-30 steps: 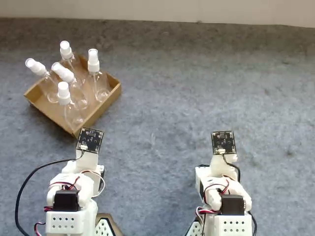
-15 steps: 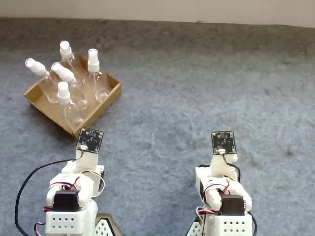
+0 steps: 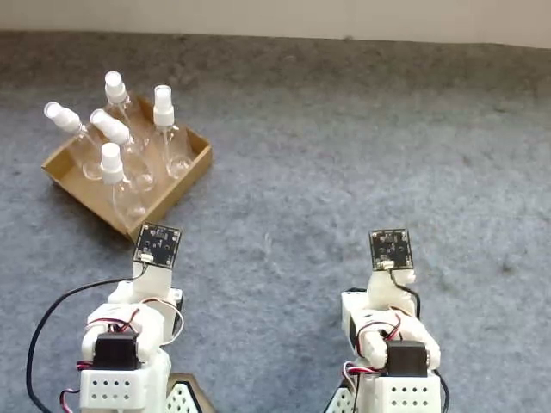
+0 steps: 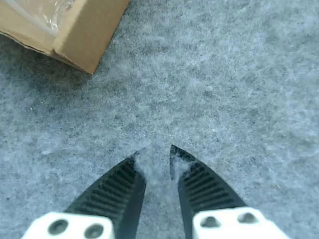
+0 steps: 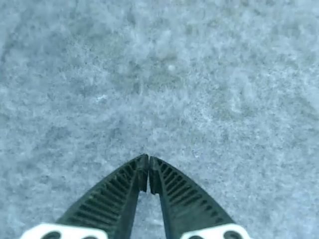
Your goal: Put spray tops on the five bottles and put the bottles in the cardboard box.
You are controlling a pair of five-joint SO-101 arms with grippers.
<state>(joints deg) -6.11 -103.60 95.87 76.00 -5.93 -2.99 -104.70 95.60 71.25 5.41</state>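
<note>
Bottles [image 3: 121, 140], all five with spray tops [image 3: 112, 162] on, stand in the cardboard box [image 3: 195, 167] at far left.
Your left gripper [image 4: 157, 150] sits near the box corner, fingers slightly parted; your right gripper [image 5: 149, 159] is pressed together over grey mat [image 5: 199, 74].
</note>
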